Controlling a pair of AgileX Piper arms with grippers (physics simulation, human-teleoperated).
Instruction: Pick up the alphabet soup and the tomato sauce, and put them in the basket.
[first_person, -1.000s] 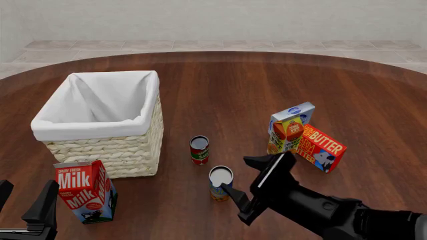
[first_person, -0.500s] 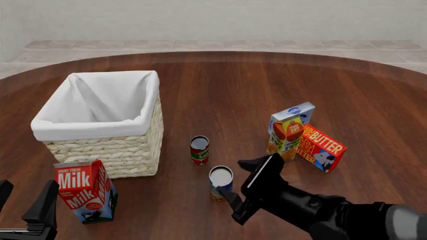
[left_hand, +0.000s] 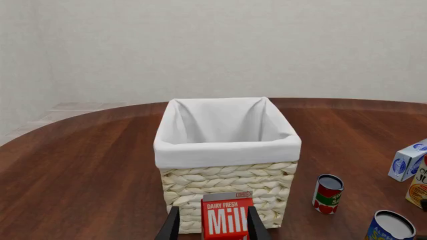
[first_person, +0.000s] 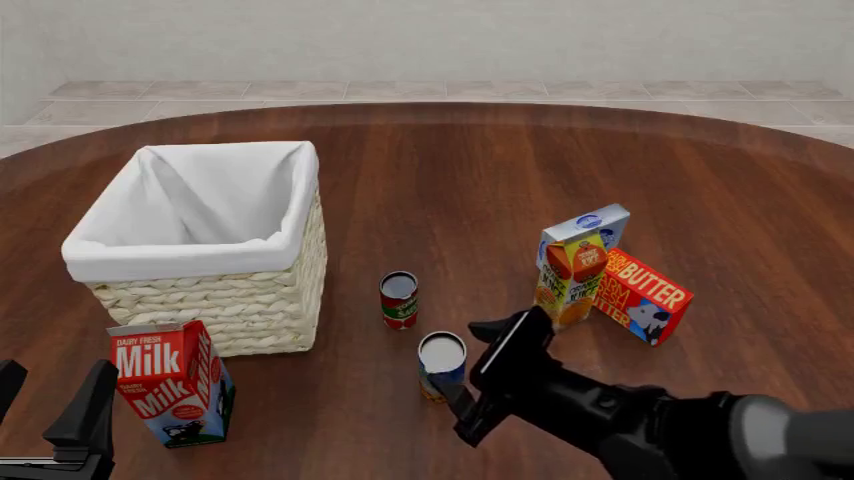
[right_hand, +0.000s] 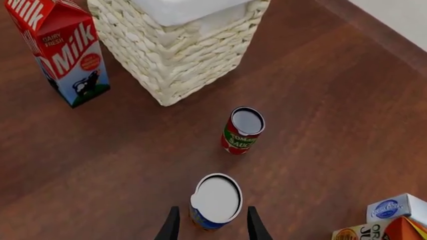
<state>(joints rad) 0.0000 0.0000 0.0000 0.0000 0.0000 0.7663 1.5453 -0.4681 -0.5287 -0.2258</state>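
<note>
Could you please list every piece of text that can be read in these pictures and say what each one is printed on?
"DAIRY FRESH Milk": on the milk carton, front and side faces.
"BUTTER": on the red butter box.
"TOMATO SAUCE": on the tomato sauce, small but just legible in the right wrist view.
The alphabet soup label is too hidden to read.
The print on the juice carton is cut off by the frame in the wrist views and only partly readable.
</note>
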